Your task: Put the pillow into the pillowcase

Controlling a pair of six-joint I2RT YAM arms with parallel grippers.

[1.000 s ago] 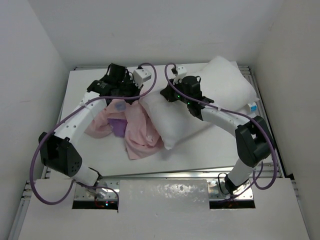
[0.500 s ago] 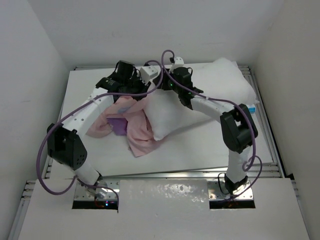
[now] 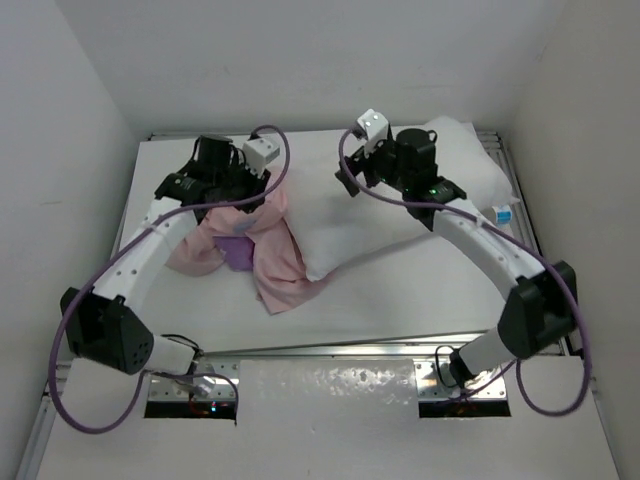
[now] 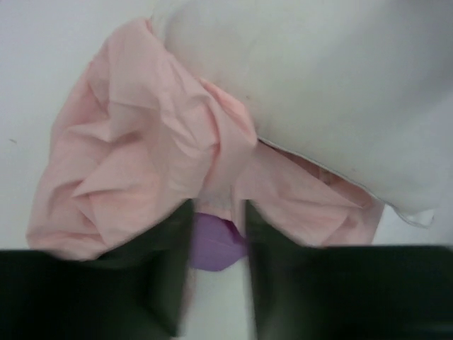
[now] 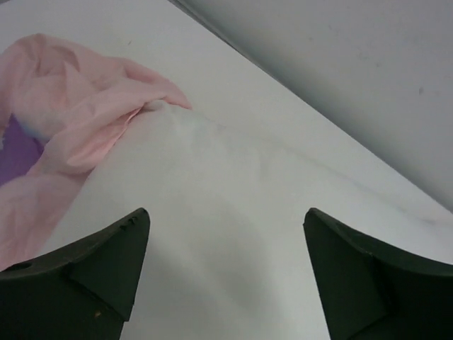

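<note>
Pillow (image 3: 345,225) plain white; its corner tag (image 3: 503,213) blue-and-white; pillowcase (image 3: 275,255) pale pink, purple patch in folds, print not legible; table (image 3: 400,300) white; arms (image 3: 150,250) white, black joints; cables (image 3: 52,385) purple; left gripper (image 4: 216,273), right gripper (image 5: 226,276) black.

Bare table (image 3: 400,300) along the near edge; pillow (image 3: 340,225) and crumpled pillowcase (image 3: 280,270) across the far half.
</note>
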